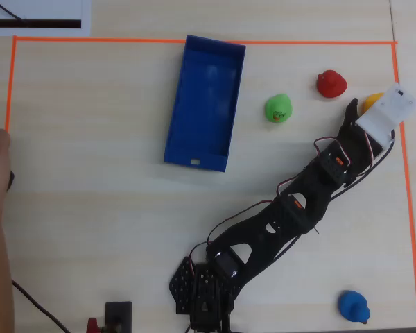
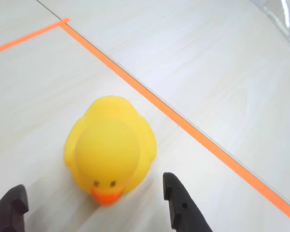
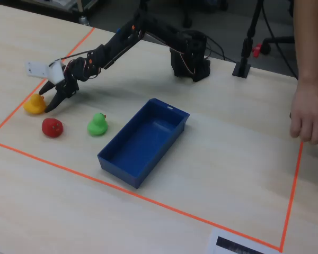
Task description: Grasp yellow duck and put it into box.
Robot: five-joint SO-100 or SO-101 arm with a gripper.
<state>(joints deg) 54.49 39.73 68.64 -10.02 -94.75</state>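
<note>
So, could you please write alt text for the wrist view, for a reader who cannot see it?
A yellow duck with an orange beak stands on a pale wooden table, facing the camera, just ahead of the open gripper, whose two dark fingertips show at the bottom edge. An orange tape line runs diagonally behind the duck.

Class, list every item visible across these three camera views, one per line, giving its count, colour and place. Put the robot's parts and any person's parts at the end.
yellow duck: one, yellow with orange beak, on the table between the open tool tips, near the tape.
red duck: one, red, next to the yellow duck.
green duck: one, green, between red duck and box.
blue duck: one, blue, near the lower right corner in the overhead view.
box: one, dark blue, empty, mid-table.
tape border: orange, framing the work area.
table: one, pale wood.
arm: one, black.
tool: one, black, open around the yellow duck.
person's hand: one, at the table edge.
</note>
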